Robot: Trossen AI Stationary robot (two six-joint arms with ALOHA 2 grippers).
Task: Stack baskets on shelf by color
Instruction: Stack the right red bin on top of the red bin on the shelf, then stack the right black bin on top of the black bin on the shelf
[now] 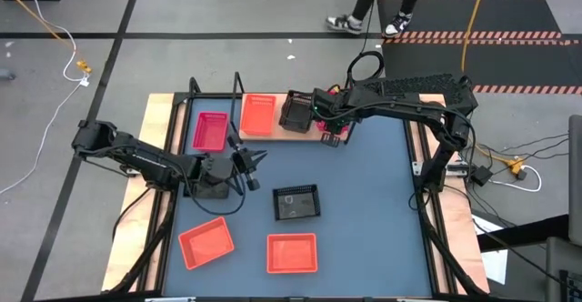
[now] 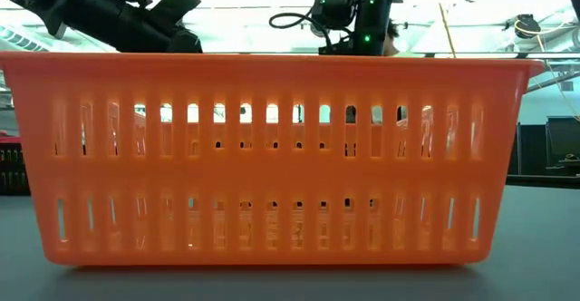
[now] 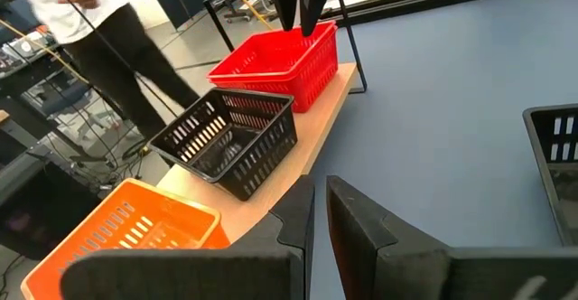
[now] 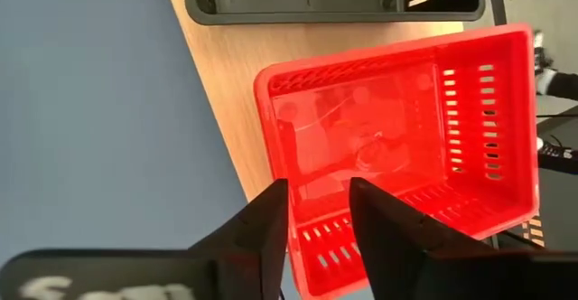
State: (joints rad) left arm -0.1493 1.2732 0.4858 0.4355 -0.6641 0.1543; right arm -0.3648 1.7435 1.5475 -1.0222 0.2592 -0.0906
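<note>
my right gripper over the red basket at the wooden shelf end, fingers parted astride its slotted plastic wall, black basket beside it, left gripper fingers nearly together, holding nothing, above the table

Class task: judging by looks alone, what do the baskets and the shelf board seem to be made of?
Baskets, e.g. the orange basket: probably moulded plastic, smooth and slightly glossy, with evenly slotted walls that glow where light passes through. Shelf board: apparently light wood or wood laminate, matte pale tan.
</note>
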